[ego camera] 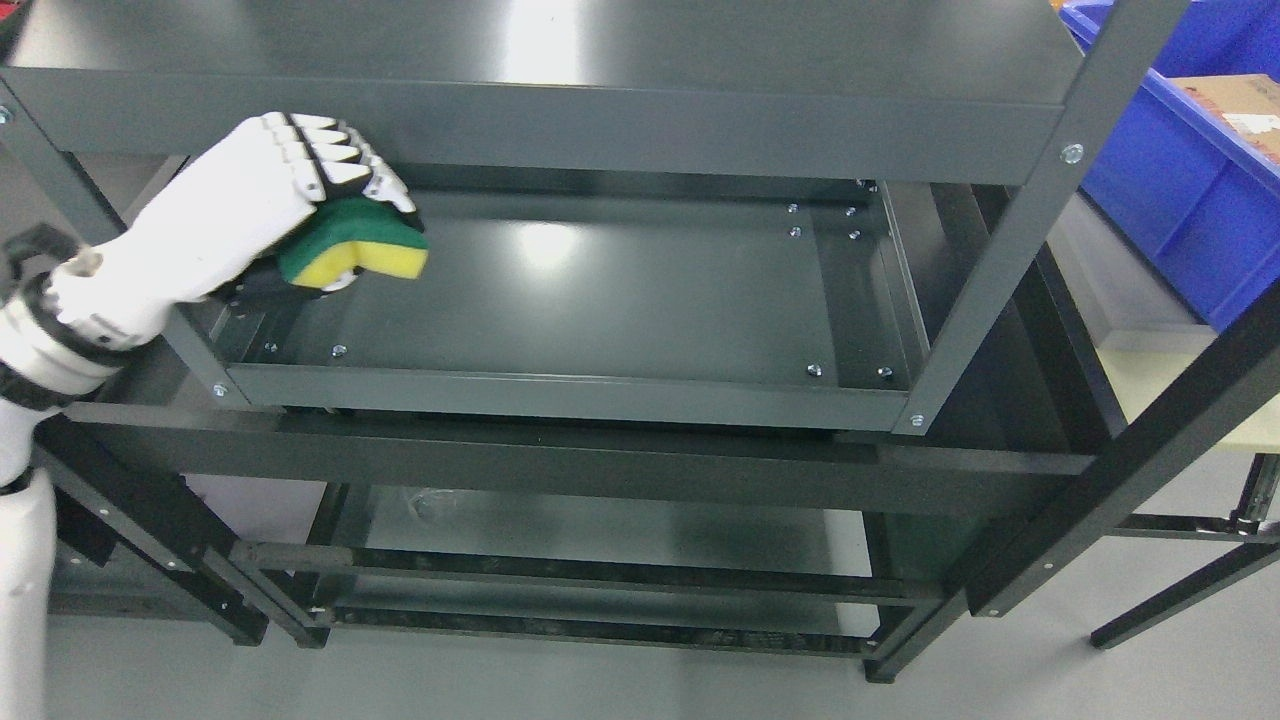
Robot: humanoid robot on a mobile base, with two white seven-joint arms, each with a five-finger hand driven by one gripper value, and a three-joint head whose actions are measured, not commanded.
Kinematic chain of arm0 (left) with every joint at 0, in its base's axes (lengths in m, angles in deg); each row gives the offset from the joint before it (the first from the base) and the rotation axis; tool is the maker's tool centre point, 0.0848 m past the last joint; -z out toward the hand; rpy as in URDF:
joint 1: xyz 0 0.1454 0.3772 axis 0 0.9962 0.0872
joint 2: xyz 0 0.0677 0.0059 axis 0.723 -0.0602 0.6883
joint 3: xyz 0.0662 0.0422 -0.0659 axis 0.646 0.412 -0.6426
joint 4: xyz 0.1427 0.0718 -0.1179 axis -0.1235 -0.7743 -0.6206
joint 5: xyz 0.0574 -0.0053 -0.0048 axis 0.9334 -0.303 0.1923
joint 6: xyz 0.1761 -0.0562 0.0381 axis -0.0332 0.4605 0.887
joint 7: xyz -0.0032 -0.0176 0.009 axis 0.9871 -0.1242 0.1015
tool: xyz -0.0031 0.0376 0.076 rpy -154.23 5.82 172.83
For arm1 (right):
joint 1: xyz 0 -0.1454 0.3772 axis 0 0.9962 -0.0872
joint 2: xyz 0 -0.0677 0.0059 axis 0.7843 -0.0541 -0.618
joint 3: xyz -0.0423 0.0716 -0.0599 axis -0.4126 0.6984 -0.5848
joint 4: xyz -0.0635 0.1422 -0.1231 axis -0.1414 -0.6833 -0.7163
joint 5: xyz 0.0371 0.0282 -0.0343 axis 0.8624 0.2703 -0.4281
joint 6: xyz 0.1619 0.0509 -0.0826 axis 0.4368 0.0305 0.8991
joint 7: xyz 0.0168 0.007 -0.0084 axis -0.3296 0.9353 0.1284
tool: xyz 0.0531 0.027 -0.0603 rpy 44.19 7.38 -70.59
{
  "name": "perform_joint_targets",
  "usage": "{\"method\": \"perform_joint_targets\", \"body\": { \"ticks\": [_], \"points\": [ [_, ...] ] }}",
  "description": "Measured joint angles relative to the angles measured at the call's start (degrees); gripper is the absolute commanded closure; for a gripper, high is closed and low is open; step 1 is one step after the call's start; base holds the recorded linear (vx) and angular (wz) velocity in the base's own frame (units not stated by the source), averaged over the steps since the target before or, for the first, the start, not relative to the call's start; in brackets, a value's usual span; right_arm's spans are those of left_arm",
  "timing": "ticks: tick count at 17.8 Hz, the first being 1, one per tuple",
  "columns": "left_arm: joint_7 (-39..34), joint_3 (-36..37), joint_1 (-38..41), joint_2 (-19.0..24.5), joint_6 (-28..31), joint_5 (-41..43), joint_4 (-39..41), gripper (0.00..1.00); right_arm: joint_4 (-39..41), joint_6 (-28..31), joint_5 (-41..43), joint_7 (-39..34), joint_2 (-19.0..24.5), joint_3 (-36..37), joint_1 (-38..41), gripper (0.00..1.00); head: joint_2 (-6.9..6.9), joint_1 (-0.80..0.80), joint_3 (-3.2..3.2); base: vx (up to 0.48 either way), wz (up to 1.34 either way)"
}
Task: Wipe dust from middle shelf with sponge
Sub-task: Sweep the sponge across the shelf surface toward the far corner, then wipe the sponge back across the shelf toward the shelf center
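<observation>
A robot's left hand (270, 200) grips a yellow-and-green sponge (355, 250) at the left end of the middle shelf (600, 290) of a dark metal rack, its white fingers (335, 160) curled over the green scouring side with the yellow foam facing down and outward. The sponge sits just above the shelf's left part, close under the front lip of the top shelf (560, 125); whether the foam actually touches the middle shelf cannot be told from this angle.

The risks from here appear to lie in the tight gap. The knuckles sit almost against the top shelf's lip, so a sweep toward the shelf's far end could likely scrape or snag the hand on that edge. The forearm passes right beside the rack's left front upright (190, 350), and a wide stroke might knock it there. The grip looks to catch only the sponge's upper part; dragged hard across the metal, the sponge might twist or pull free. The raised front rim of the middle shelf and the screw heads (812, 370) near its right corners could also catch the foam.

Much is hard to read. No dust shows on the glossy panel, where ceiling glare washes out the surface. The thumb is hidden beneath the sponge. The right arm is out of view. Beyond the shelf's right end, a blue bin (1180, 190) holding a cardboard box (1240, 105) is cut off by the frame.
</observation>
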Motion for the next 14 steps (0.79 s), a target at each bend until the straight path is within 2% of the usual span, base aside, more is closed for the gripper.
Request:
{"method": "perform_joint_targets", "body": {
  "ticks": [5,9,12,14],
  "points": [
    [0.0,-7.0,3.6,5.6,0.0,-4.0,-0.3,1.00,0.0,0.0,0.0,0.0,0.0,0.0,0.0,0.00,0.00,0.00,0.00,0.000,0.00],
    [-0.5,-7.0,2.7,7.8,0.0,-5.4,-0.1,1.00,0.0,0.0,0.0,0.0,0.0,0.0,0.0,0.00,0.00,0.00,0.00,0.000,0.00],
    [-0.4,-2.6,-1.0,5.9,0.0,-3.9,0.2,1.00,0.0,0.1,0.0,0.0,0.0,0.0,0.0,0.00,0.00,0.00,0.00,0.000,0.01],
    [-0.2,1.2,-4.3,2.7,0.0,-0.4,0.4,1.00,0.0,0.1,0.0,0.0,0.0,0.0,0.0,0.00,0.00,0.00,0.00,0.000,0.00]
  ]
}}
